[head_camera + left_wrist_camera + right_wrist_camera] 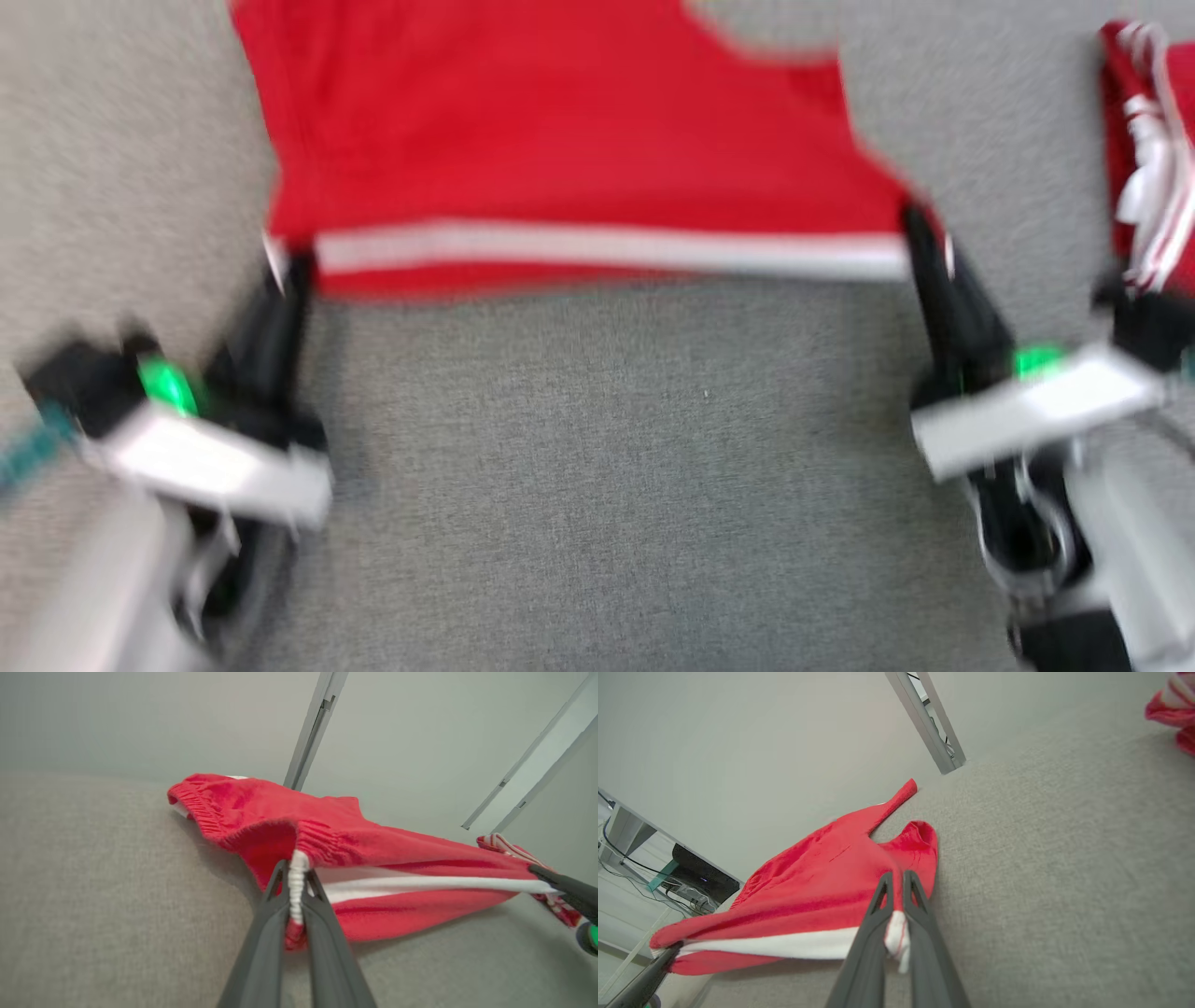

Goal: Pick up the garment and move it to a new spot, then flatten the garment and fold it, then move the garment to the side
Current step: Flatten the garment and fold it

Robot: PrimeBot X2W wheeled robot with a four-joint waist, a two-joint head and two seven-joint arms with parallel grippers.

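Red soft-fabric garment with a white stripe (560,140) lay on the grey woven cloth surface (607,467), with the striped near edge stretched taut between the two pincers and raised slightly off the surface while the far part rested flat. Left pincer (291,266) was pressed together on the stripe's left end beside the gathered elastic hem, and right pincer (920,233) pinched the stripe's right end, so both dark finger pairs were closed on fabric. A bunched red-and-white striped cloth (1144,159) sat well apart to the right; head view was motion-blurred.
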